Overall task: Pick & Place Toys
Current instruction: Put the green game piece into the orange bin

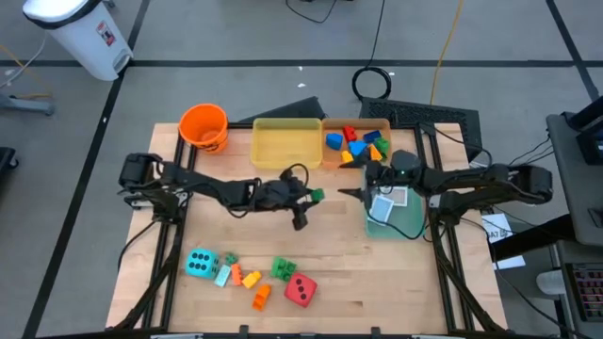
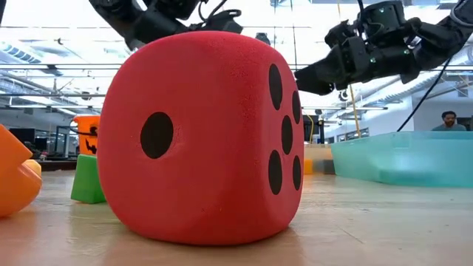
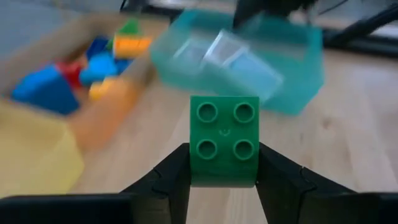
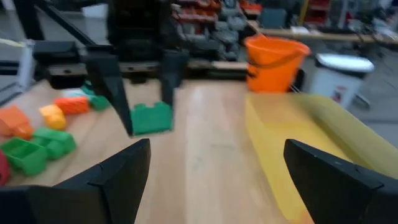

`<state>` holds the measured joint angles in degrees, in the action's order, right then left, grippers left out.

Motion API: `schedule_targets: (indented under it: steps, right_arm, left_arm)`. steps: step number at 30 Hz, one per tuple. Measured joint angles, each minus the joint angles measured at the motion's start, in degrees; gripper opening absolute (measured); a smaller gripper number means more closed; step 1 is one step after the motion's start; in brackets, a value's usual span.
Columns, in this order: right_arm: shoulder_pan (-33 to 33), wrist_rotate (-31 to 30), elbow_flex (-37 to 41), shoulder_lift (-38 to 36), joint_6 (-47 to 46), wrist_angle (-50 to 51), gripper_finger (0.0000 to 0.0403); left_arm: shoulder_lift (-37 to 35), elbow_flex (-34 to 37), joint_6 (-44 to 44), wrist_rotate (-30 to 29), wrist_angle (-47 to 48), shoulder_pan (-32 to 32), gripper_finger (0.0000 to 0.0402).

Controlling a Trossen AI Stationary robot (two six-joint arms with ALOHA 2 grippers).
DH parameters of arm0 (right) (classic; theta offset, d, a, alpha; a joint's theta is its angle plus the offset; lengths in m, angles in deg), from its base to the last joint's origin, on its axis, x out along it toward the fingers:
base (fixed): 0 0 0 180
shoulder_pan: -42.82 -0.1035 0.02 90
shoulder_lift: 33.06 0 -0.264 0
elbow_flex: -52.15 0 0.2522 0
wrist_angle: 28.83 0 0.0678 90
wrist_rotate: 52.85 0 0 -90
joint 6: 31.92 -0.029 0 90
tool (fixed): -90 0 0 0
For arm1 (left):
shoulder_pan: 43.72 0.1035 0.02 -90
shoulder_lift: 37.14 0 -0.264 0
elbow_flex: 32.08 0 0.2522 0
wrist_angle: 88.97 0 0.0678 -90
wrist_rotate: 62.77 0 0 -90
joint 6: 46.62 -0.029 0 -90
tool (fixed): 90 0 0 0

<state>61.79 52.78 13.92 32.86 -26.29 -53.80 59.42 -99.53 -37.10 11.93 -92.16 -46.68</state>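
Green brick [image 3: 224, 140] is clamped between your left gripper [image 1: 312, 196] fingers, studs facing the wrist camera, lifted clear of the wood table [image 1: 358, 273]. Landmark for everything below: the teal tray [image 1: 407, 224].

Key relation: teal tray sits just ahead of the held brick, slightly to the side, with bare wood between them. Orange tray [image 1: 382, 127], already holding blue, yellow and red bricks, lies further back from the teal one, beside the yellow tray [image 1: 285, 143]. My read: bricks are going into the orange tray, so your next move is a handover to the right gripper. Can't be sure which tray is the target from this alone.

Right gripper [image 1: 363, 185] hangs with fingers spread wide, holding nothing, over bare wood beside the teal tray. It's close to the held brick; watch for a clash. Left arm has the brick, so right should come in and take it.

Brick has no real long axis from here, looks squarish, four studs showing.

Remaining toys sit well away from the teal tray on the near side of the table: cyan die [image 1: 201, 263], red die [image 1: 301, 289], a few loose bricks between them. Orange bucket [image 1: 203, 126] far corner.

Surface: plain wood, flat. Room: open workshop floor, cables, a person far behind the tray in low view.
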Motion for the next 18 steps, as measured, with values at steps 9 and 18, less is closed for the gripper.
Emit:
schedule_targets:
  steps: [9,18]
  right_arm:
    - [-4.8,-0.1,-2.9,11.3,-1.9,-11.3,0.0336]
    - [-7.2,1.2,-7.7,19.9,-1.9,-13.0,0.0316]
  left_arm:
    - [0.8,0.0,-4.4,2.9,-7.3,2.0,0.0154]
    - [0.7,0.0,-4.4,2.9,-7.2,1.9,0.0155]
